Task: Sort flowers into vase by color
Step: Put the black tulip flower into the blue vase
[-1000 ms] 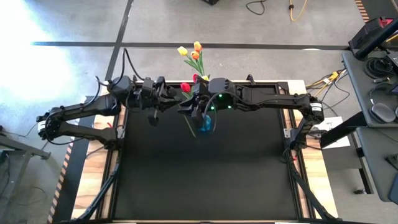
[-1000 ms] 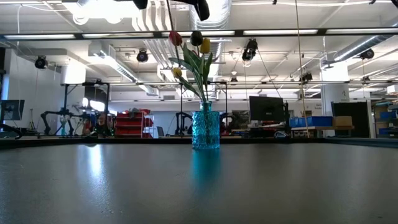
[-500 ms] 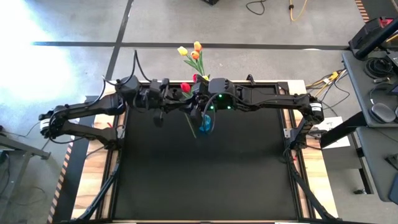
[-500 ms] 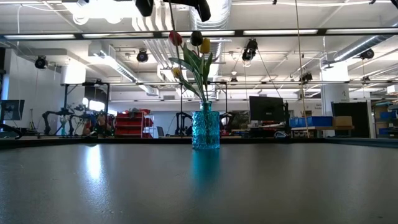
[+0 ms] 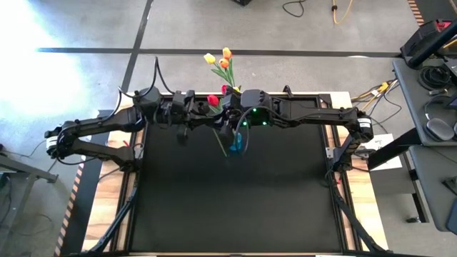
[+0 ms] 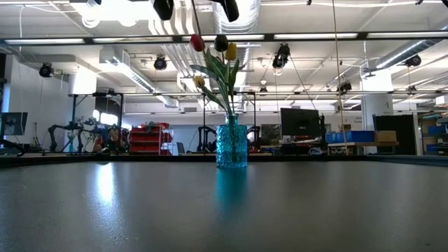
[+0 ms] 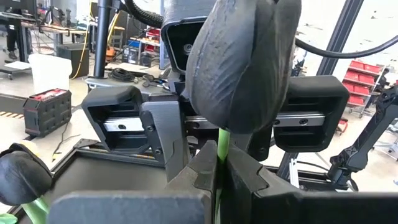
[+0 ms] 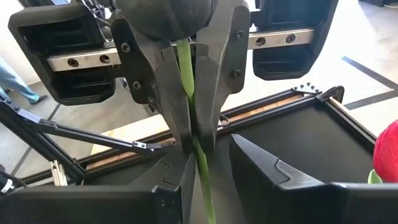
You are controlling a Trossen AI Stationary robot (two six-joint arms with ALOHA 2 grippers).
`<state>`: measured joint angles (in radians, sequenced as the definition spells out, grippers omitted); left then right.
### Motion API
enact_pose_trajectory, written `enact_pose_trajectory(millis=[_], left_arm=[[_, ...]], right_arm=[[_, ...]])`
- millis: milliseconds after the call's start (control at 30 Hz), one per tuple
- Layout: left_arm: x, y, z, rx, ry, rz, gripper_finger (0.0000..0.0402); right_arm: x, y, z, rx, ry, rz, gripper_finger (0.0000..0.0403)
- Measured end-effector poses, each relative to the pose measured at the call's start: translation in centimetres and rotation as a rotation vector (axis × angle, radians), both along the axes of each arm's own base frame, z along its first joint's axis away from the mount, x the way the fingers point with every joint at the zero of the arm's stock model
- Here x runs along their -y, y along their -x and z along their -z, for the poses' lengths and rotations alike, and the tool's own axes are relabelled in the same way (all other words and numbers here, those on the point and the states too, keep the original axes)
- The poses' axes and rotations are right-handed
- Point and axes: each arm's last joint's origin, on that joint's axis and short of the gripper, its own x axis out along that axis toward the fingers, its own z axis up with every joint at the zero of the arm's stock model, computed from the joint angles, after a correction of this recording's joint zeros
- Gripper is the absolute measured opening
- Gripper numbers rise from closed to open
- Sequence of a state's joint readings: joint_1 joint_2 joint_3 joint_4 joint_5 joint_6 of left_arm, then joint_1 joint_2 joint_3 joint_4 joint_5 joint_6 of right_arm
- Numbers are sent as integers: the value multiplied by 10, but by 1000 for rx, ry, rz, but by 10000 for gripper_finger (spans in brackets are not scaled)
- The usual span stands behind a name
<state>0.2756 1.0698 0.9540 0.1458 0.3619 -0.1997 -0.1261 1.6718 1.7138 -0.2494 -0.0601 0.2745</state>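
Observation:
Both grippers meet high over the table's far middle, at one tulip. Its head (image 7: 239,62) looks dark in the wrist views; in the high view the grippers hide it. My left gripper (image 5: 206,114) is shut on the green stem. My right gripper (image 8: 211,162) faces it, open, with the stem (image 8: 202,174) between its fingers, near one of them. The stem's lower end (image 5: 219,143) hangs beside the blue glass vase (image 6: 232,143). The vase stands on the table and holds several tulips (image 6: 222,63). Yellow and orange heads (image 5: 218,61) show farther off. My left gripper pinches the stem (image 7: 219,155) between its two fingers, just below the head. It reaches in level from the table's left, with the fingers (image 8: 180,124) across the stem. The tulip is upright and lifted clear, head above the fingers and stem hanging below.
The black table mat (image 5: 235,207) lies bare on the near side of the vase. A red head (image 8: 388,149) shows beside my right gripper. Benches and other machines stand in the room beyond the far edge.
My left gripper has sunk a little, shut on the tulip at my right gripper, and has then kept still. The tulip has moved slightly with it, and the vase has stayed where it was.

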Motion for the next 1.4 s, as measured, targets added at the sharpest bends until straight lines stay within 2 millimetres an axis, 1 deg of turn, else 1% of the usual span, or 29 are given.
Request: enact_pose_trajectory(millis=[233,467,667,733,967,1033,1133,1200,1267,1400], left_arm=[[0,0,1,-14,4,-1,0],[-1,0,3,-23,4,-12,0],[-1,0,2,-18,-1,-14,1],[-1,0,2,-16,-1,-16,8],[-1,2,0,-8,26,-31,65],[0,2,1,-23,34,-4,82],[1,3,2,-32,25,15,103],[1,5,0,-22,15,2,111],[2,8,-3,-10,9,-6,114],[3,15,-8,15,-1,-7,110]], right_arm=[[0,0,0,-5,-5,-9,71],[-1,0,1,-5,-16,-40,15],[-1,3,-3,2,11,-47,10],[1,6,-6,4,12,-43,10],[13,23,-20,12,50,13,9],[18,29,-25,10,90,83,9],[23,46,-36,-15,187,200,9],[23,57,-44,-4,225,261,9],[22,65,-47,16,251,286,9],[22,74,-43,66,291,295,9]])
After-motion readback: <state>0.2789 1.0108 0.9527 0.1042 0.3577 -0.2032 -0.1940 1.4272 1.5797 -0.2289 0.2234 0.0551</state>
